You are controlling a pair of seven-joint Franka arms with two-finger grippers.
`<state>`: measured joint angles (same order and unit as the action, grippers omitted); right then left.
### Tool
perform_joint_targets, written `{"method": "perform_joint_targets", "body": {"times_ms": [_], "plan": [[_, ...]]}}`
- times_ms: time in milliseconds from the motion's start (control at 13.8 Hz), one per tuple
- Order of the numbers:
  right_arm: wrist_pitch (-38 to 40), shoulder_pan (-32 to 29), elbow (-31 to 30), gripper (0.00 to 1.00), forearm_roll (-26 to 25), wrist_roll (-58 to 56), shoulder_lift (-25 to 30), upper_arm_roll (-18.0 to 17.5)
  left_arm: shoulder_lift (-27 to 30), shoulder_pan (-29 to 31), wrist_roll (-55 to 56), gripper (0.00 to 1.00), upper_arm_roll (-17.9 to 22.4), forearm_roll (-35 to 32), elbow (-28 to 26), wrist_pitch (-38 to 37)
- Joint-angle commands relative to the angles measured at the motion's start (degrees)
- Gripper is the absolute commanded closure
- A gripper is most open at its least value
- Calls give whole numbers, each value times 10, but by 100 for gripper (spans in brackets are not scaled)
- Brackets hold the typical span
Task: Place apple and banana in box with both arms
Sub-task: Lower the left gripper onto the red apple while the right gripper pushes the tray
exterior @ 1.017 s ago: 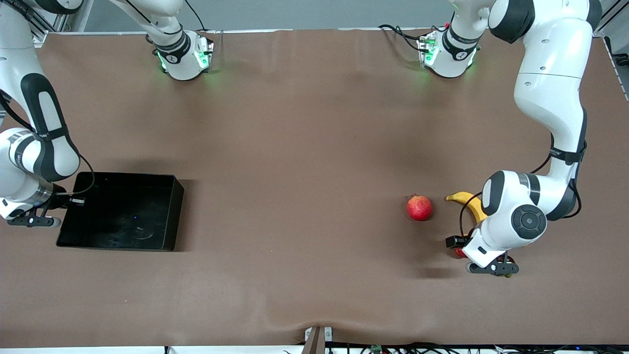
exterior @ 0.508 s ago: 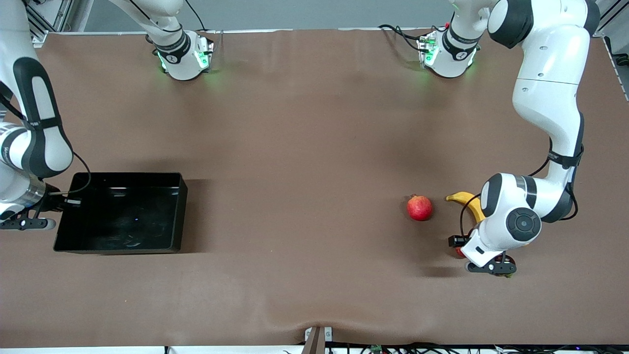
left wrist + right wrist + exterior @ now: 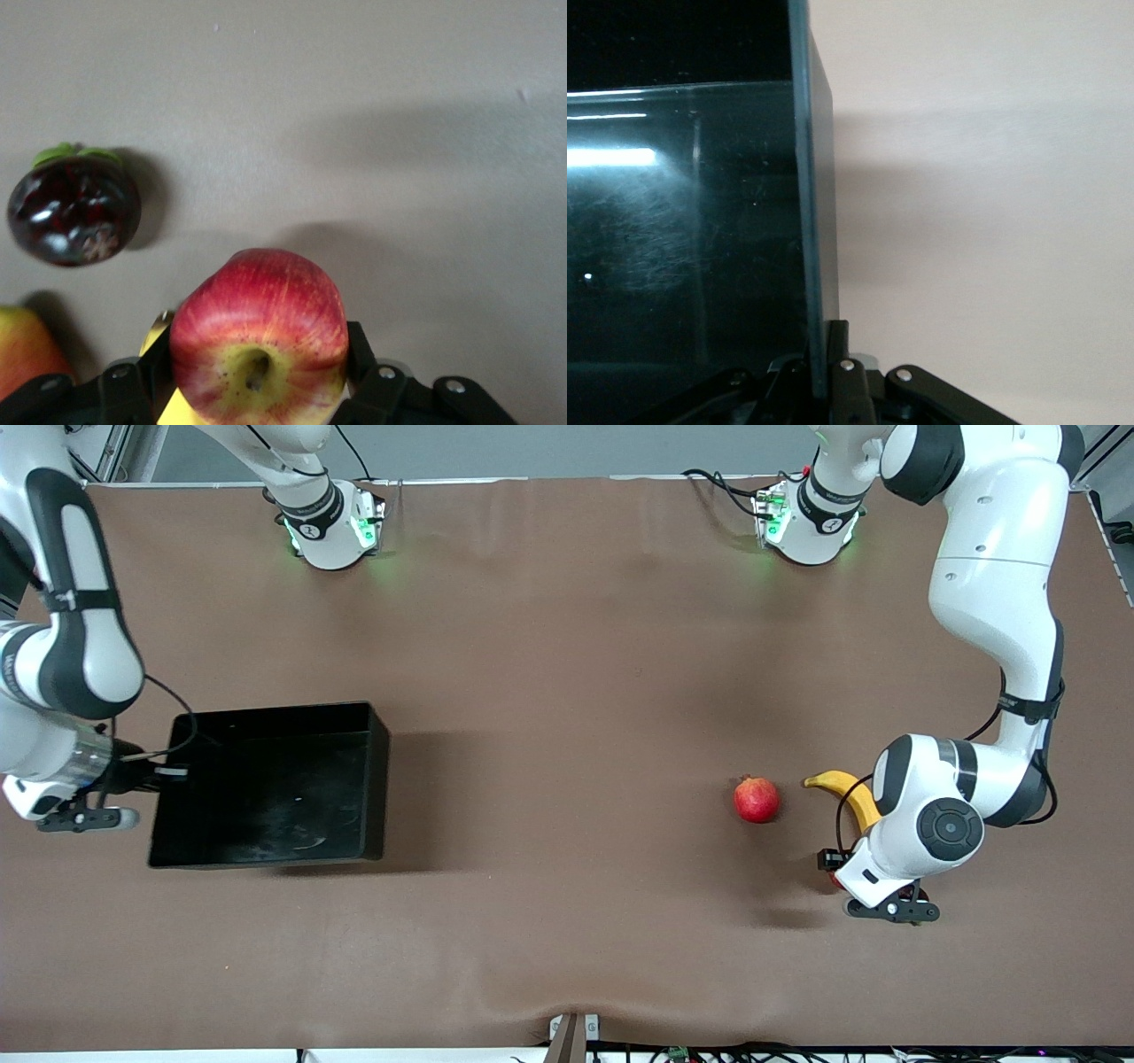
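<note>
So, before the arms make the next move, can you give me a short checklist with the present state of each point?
1. Left gripper shut on the apple: ok, a finger on each side.
2. Apple lifted clear of the table: cannot tell.
3. Right gripper shut on the box wall: ok.
4. Box empty, with room for fruit: ok.
5. Banana in the box: not ok, it lies on the table beside the left arm.
6. Pomegranate apart from both grippers: ok.
</note>
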<state>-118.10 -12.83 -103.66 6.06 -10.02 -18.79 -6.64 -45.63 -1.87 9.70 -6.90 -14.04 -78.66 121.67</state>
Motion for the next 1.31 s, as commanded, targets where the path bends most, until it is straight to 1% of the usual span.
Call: {"method": "perform_joint_targets", "body": {"times_ms": [0, 73, 291, 363, 508, 654, 799, 872, 1089, 1235], "plan": [[21, 61, -15, 100, 12, 81, 34, 1, 54, -4, 1, 100, -7, 17, -5, -59], [21, 86, -15, 100, 12, 103, 37, 1, 69, -4, 1, 100, -13, 37, -5, -77], [14, 156, -15, 100, 11, 166, 36, 1, 106, -4, 16, 100, -18, 63, -11, -126], [6, 183, -15, 100, 11, 205, 36, 1, 116, -2, 18, 100, -18, 73, -11, -133], [-12, 240, -15, 100, 10, 275, 31, 2, 131, -8, 22, 100, -20, 80, -20, -135], [-23, 278, -15, 100, 10, 290, 27, 1, 136, -3, 29, 100, -37, 84, -23, -135], [-39, 314, -22, 100, 10, 316, 17, 2, 139, -7, 49, 100, -38, 85, -23, -135], [-63, 334, -31, 100, 10, 345, 16, 2, 139, -8, 65, 100, -40, 85, -23, -135], [-161, 393, -89, 100, 10, 426, 9, 2, 142, -9, 107, 100, -61, 84, -23, -136], [-171, 418, -92, 100, 9, 475, -8, 2, 146, -9, 124, 100, -74, 85, -25, -136]]}}
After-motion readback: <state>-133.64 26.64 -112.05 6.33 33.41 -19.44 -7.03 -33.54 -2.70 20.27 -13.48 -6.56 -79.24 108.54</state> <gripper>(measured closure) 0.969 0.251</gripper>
